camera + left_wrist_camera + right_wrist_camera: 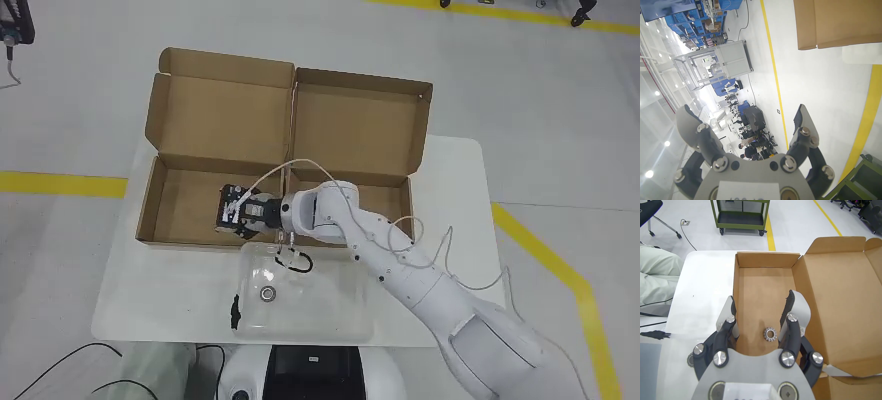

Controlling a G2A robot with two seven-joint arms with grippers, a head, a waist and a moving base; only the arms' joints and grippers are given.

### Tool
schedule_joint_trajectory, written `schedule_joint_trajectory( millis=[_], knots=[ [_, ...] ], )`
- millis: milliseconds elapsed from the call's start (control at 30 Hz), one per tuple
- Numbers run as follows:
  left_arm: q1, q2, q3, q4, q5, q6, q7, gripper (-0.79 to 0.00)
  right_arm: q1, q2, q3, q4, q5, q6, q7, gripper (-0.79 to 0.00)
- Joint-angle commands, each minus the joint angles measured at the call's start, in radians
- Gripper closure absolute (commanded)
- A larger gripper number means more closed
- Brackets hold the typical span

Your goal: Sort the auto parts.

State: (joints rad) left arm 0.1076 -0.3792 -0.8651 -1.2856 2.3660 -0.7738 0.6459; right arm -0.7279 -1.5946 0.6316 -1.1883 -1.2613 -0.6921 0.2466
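Top view: I look from above the arms straight down on the white table (140, 300) at middle range, taking in the left box (180, 205), the right box (360, 130) and the clear tray (330, 315) nearest the robot. Right wrist view: I sit close behind the right gripper (761, 295), facing left and down into the left box, with table edge and hall floor beyond; box, lid and table strip are shared with the top view. Left wrist view: I look past the left gripper (743, 107), turned away from the table across the hall floor; shared with the top view are a cardboard flap (829, 22), which one I cannot tell, and yellow floor tape (774, 66).
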Motion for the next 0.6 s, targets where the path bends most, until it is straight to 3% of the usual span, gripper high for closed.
schedule_joint_trajectory(
  millis=[0,233,400,567],
  knots=[
    [0.0,0.0,0.0,0.0,0.0,0.0,0.0,-0.785,-0.074,0.03,0.045,-0.117,-0.014,-0.011,0.06,-0.529],
    [0.0,0.0,0.0,0.0,0.0,0.0,0.0,-0.785,-0.265,0.101,0.139,-0.394,-0.074,-0.081,0.22,-0.588],
    [0.0,0.0,0.0,0.0,0.0,0.0,0.0,-0.785,-0.36,0.134,0.18,-0.475,-0.089,-0.128,0.301,-0.591],
    [0.0,0.0,0.0,0.0,0.0,0.0,0.0,-0.785,-0.438,0.162,0.21,-0.538,-0.129,-0.178,0.282,-0.597]
  ],
)
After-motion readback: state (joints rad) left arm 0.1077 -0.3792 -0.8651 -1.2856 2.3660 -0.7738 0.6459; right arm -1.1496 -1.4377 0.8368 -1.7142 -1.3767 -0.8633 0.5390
